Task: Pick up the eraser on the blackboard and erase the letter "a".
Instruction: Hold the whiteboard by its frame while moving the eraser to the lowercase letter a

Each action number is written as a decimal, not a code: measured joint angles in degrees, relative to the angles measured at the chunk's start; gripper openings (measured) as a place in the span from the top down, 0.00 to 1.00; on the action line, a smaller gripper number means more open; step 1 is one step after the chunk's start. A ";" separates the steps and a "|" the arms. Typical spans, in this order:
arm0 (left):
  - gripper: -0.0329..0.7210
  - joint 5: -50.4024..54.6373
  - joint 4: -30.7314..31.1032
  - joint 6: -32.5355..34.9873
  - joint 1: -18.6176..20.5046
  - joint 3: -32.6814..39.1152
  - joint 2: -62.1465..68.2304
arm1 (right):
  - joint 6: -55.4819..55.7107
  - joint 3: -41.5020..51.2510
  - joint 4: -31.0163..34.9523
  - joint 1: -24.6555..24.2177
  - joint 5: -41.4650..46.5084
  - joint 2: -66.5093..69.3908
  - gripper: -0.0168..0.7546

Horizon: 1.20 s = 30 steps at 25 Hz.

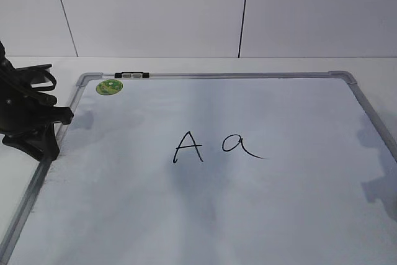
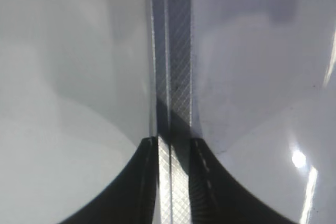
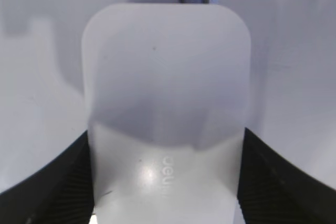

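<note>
The blackboard (image 1: 186, 215) is a white board in a grey frame. A small handwritten letter "a" (image 1: 239, 145) sits near its middle. At the board's left edge, my left gripper (image 1: 59, 133) has its fingers on either side of the grey frame rail (image 2: 176, 51) and is closed against it. The left wrist view shows this gripper (image 2: 174, 142) straddling the rail. The eraser (image 3: 165, 66), white with faint grey lettering, shows only in the right wrist view. My right gripper (image 3: 166, 135) is shut on its two long sides. Both are outside the exterior view.
A taller capital "A" (image 1: 188, 147) stands just left of the "a". A round green sticker (image 1: 109, 87) and a black-and-white clip (image 1: 132, 75) sit at the board's far left corner. Dark shadows (image 1: 378, 184) fall on the board's right edge.
</note>
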 joint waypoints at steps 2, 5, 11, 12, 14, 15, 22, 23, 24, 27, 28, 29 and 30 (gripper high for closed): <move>0.79 0.10 0.00 0.00 0.00 0.00 0.00 | 0.00 -0.63 0.21 0.00 0.44 0.00 0.28; 0.80 0.09 0.00 0.00 0.00 0.00 0.00 | 0.00 -2.25 0.71 0.00 1.30 0.00 0.28; 0.80 0.09 0.00 0.00 0.00 0.00 0.00 | -1.27 -4.51 2.39 0.00 2.53 -0.10 0.28; 0.80 0.09 0.00 0.00 0.00 0.00 0.00 | -1.97 -4.75 3.26 0.00 2.66 -0.10 0.28; 0.80 0.09 0.00 0.00 0.00 0.00 0.00 | -3.14 -5.14 5.13 0.00 2.86 -0.10 0.28; 0.80 0.09 0.00 0.00 0.00 0.00 0.00 | -3.57 -5.39 6.06 0.00 2.96 -0.10 0.28; 0.87 0.32 0.99 0.30 0.00 -0.21 0.00 | -5.05 -9.30 8.98 0.00 4.87 -0.10 0.28; 0.87 0.31 0.99 0.30 0.00 -0.21 0.00 | -5.51 -10.34 9.53 0.00 5.45 -0.10 0.28; 0.87 0.31 0.99 0.30 0.00 -0.21 0.00 | -5.94 -11.44 10.21 0.00 5.70 -0.10 0.28; 0.88 0.31 1.07 0.30 0.00 -0.21 0.00 | -6.40 -14.36 11.28 0.70 6.24 -0.10 0.28; 0.88 0.34 1.07 0.30 0.00 -0.21 0.00 | -6.39 -15.11 11.28 1.37 6.37 -0.10 0.28; 0.88 0.34 1.07 0.30 0.00 -0.21 0.00 | -6.49 -15.92 11.28 2.37 6.37 -0.10 0.28; 0.88 0.34 1.07 0.30 0.00 -0.21 0.00 | -6.43 -16.68 11.39 3.38 6.52 -0.10 0.28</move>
